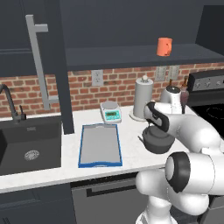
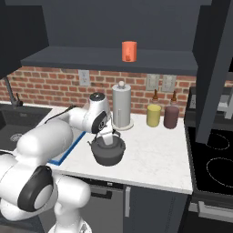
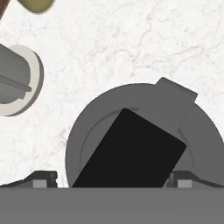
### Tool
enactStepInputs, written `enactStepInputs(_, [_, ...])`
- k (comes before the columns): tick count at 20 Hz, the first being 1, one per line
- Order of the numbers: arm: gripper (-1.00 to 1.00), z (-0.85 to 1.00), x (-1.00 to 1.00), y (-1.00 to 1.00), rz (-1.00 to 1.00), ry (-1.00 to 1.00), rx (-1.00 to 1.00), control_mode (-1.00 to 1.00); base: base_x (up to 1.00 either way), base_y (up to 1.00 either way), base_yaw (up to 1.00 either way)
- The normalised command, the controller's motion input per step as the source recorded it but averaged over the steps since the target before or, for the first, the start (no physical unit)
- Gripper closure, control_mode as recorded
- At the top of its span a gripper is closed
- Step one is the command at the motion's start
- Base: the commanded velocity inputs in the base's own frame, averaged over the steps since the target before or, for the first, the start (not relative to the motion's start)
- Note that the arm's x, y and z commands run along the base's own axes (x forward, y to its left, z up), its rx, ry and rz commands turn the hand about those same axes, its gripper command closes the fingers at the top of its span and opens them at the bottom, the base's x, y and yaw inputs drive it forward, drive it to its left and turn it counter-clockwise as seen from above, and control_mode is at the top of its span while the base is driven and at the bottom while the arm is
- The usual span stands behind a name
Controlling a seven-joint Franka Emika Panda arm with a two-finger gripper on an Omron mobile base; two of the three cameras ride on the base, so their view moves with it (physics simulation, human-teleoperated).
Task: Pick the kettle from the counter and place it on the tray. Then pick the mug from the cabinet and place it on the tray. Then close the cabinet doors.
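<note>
The squat dark grey kettle (image 1: pixel 157 141) stands upright on the white speckled stone counter (image 1: pixel 131 155), just right of the flat blue-rimmed grey tray (image 1: pixel 100 145), whose long axis runs front to back. In the left base view its short spout points left, toward the tray. The hand (image 2: pixel 107 138) hangs spread wide directly over the kettle's handle, gripping nothing.

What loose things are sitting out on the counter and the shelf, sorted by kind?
Kettle: 1
Tray: 1
Mug: 1
Scale: 1
Paper-towel roll: 1
Jars, yellow and dark red: 2
Total: 7
</note>
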Motion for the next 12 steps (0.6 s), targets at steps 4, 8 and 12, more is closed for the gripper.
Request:
enactStepInputs(4, [-1.0, -0.16, 0.08, 0.05, 0.0, 0.0, 0.0, -1.0, 0.0, 0.0, 0.0])
enactStepInputs(8, [-1.0, -0.15, 0.03, 0.01, 0.0, 0.0, 0.0, -1.0, 0.0, 0.0, 0.0])
enactStepInputs(12, [1.0, -0.3, -0.15, 0.01, 0.0, -0.01, -0.01, -1.0, 0.0, 0.0, 0.0])
